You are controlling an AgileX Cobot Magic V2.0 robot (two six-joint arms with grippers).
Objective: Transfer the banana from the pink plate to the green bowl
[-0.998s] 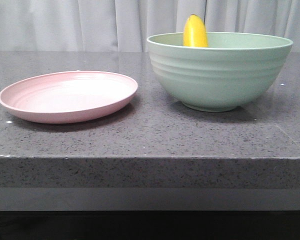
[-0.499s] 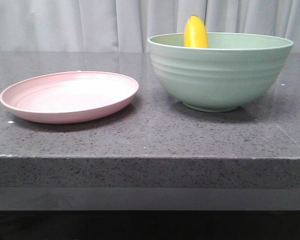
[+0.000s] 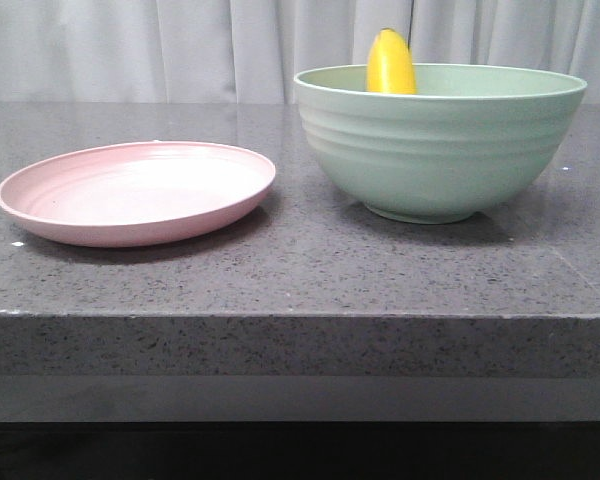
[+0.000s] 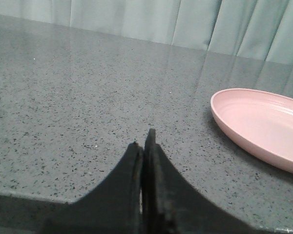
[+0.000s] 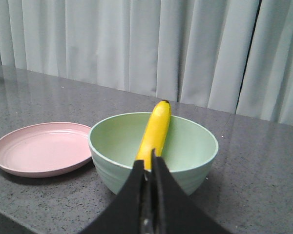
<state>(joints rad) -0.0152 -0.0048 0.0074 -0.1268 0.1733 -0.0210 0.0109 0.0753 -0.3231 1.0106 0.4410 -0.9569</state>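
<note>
Lighting even, diffuse, moderately bright in all three views; source appears overhead. Bench [image 3: 280,270] polished: soft vertical reflections of the curtain [image 3: 180,50] on its far part, pale sheen in left wrist view. Pink plate [image 3: 135,192] evenly pale, without glare. Soft shadows under the plate and the green bowl [image 3: 440,140], falling toward the bench's near edge. Front view slightly soft. Left tool [image 4: 144,146] and right tool [image 5: 147,168] dark, silhouetted, blurred close to lens.

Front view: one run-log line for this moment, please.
banana: in green bowl, leaning on rim | pink plate: bare | both fingers shut, away
</note>
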